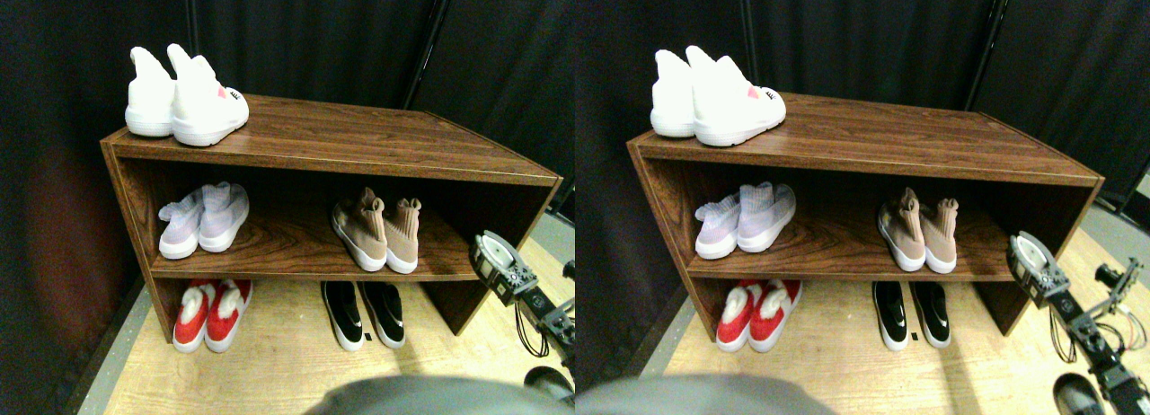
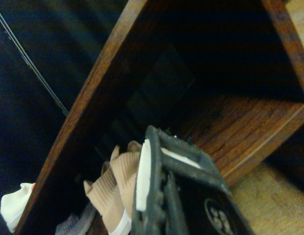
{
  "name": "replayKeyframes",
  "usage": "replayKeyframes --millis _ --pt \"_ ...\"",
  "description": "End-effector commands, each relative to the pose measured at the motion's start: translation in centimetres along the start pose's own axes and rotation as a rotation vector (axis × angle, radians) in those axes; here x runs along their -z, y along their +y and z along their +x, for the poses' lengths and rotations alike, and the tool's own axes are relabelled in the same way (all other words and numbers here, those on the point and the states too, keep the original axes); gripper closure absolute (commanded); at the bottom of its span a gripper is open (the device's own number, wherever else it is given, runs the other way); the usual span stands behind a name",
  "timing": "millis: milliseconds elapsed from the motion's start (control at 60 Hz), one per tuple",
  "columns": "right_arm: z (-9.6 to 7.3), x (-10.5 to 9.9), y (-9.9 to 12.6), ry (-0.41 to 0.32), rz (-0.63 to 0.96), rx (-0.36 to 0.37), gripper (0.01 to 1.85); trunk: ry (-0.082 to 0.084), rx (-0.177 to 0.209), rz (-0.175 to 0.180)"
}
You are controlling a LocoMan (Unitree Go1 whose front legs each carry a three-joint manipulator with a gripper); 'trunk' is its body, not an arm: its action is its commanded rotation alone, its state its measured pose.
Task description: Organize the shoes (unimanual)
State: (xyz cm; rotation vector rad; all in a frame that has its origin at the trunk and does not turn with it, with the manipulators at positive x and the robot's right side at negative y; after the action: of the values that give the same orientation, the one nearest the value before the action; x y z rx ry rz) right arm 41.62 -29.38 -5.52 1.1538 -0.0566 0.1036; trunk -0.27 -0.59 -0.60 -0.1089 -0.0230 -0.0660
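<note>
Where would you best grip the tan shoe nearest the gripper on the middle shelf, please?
Probably by its ribbed ankle collar. The tan shoe stands upright, heel toward the shelf's open front, and its collar rises clear above the sole, thin enough for two jaws. The right gripper hangs just off the rack's right front, so coming in from there looks shortest.

In the wrist view the claw (image 2: pixel 162 196) hides part of the tan shoes (image 2: pixel 110 188). A white shoe (image 2: pixel 14 205) is cut off at the edge at 8 o'clock. The shelf's (image 2: pixel 157 98) inside is dark but partly visible.
</note>
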Motion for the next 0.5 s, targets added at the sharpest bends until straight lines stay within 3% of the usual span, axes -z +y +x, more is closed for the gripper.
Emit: replayKeyframes --millis 17,167,233,317,350,500 --pt "-0.7 0.5 0.7 0.026 0.014 -0.06 1.8 0.02 -0.005 -0.023" --pt "-1.4 1.2 -0.3 0.075 -0.01 -0.063 1.8 0.035 -0.005 -0.023" --pt "-1.9 1.6 -0.9 0.049 0.022 -0.041 1.8 0.048 -0.012 -0.028" --pt "-2.1 2.0 -1.6 0.071 0.026 -0.045 1.8 0.054 -0.015 -0.03" --pt "-2.3 2.2 -2.0 0.068 0.035 -0.03 1.8 0.064 -0.021 -0.029" --pt "-2.6 2.8 -3.5 0.055 0.118 0.009 1.8 0.079 -0.028 -0.032"
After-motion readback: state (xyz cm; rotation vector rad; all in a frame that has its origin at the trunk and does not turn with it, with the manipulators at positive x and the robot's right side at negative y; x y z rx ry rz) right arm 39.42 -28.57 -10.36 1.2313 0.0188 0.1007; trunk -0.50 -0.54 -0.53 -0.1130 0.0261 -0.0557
